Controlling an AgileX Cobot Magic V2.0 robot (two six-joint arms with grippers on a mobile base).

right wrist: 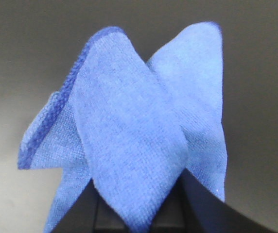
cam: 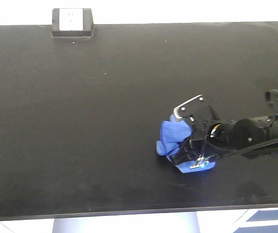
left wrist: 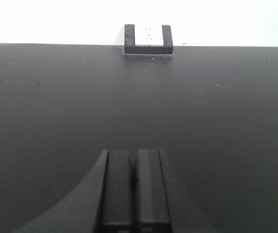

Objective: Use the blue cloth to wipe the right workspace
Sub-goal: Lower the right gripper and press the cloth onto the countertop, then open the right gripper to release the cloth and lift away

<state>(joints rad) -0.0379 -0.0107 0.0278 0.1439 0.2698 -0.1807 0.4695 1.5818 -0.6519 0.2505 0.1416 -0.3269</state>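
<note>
Fuzzy blue cloth (right wrist: 129, 145) folds pinched, matte black benchtop (cam: 80, 121)

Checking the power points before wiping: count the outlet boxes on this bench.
1. The outlet box sits at the back edge of the benchtop, far left of the blue cloth. None other shows.

A small black outlet box (cam: 72, 23) sits at the far left, against a plain white wall (cam: 187, 9) that runs across the whole far side. The box has a white face with small socket slots, framed by raised black sides. Below the near edge, at the right, pale cabinet fronts (cam: 270, 221) with blue-grey strips show, and a grey-blue panel (cam: 124, 225) lies near the middle.
</note>
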